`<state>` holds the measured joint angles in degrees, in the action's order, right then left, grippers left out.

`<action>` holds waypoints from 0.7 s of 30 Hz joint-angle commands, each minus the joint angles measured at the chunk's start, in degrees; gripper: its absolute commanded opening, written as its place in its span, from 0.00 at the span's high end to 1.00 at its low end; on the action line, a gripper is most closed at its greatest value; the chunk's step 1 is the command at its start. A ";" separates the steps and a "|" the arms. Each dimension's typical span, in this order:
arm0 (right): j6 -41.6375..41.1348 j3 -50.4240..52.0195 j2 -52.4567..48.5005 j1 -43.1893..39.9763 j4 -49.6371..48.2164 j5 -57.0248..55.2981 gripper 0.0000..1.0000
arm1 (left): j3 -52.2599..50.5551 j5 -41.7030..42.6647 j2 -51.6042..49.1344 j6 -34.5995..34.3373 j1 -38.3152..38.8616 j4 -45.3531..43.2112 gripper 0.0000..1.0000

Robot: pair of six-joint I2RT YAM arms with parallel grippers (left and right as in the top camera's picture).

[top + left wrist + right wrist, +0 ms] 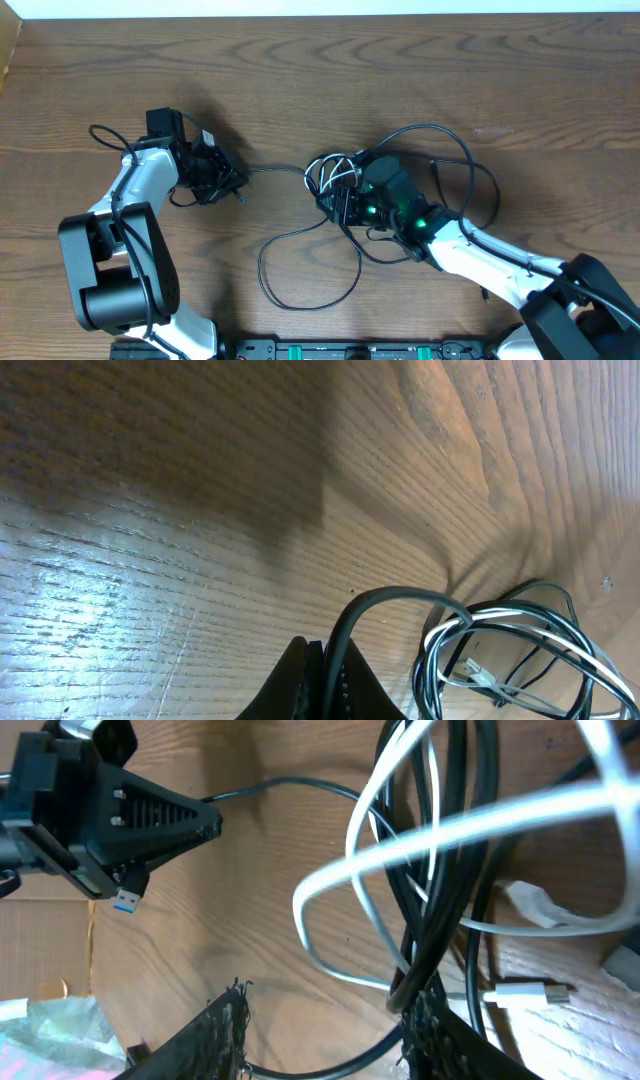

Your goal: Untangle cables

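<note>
- The left gripper [222,176] was clamped shut on one end of the black cable [275,171] at the left of the wooden table [300,60]. In the right wrist view, a blue plug [125,902] hung just beneath its closed tips.
- From that grip the black cable ran right in an almost straight line to the knot at mid-table. There the white cable [328,176] looped through several black turns (the overhead view did not show which strand passed over which).
- The right gripper [346,204] sat down in the knot with its fingers [228,1035] spread apart. Black strands passed between them, lying close against one finger, and nothing looked pinched.
- Slack black cable spread in a wide loop on the near side of the table and in another at the far right.
- A white plug [525,992] lay on the wood just right of the bundle.
- The likeliest fault from here was a pull to the left by the left arm while the right jaws stood apart. With nothing anchoring it, the whole knot would probably slide along, or its turns would cinch tighter around the white cable.
- A second risk lay in closing the right gripper where it sat. It could catch black and white strands together and lock them instead of parting them.
- Either plug could also snag inside a loop as the cable was drawn through.
</note>
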<state>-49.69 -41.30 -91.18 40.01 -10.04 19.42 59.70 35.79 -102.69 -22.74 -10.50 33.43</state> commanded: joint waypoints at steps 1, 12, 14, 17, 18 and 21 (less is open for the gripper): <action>-1.44 -0.59 -1.88 0.35 -0.55 -1.07 0.54 | 0.24 -0.48 -0.37 -0.50 -0.42 0.24 0.92; -3.28 -0.63 1.79 0.37 0.22 2.75 0.56 | 0.24 -0.48 -0.37 -0.50 -0.42 0.22 0.92; -4.59 -0.66 4.22 0.37 1.40 2.27 0.54 | 0.24 -0.48 -0.37 -0.50 -0.42 0.20 0.92; -5.70 -0.66 7.67 0.37 2.89 1.70 0.53 | 0.24 -0.48 -0.37 -0.50 -0.42 0.20 0.92; -6.05 -0.66 8.68 0.39 3.15 1.70 0.53 | 0.24 -0.48 -0.37 -0.50 -0.42 0.20 0.92; -6.03 -0.66 10.47 0.39 3.17 1.62 0.52 | 0.24 -0.48 -0.37 -0.50 -0.42 0.22 0.92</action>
<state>-54.54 -41.30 -82.37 40.10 -7.11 21.19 59.70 35.79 -102.69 -22.74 -10.50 33.43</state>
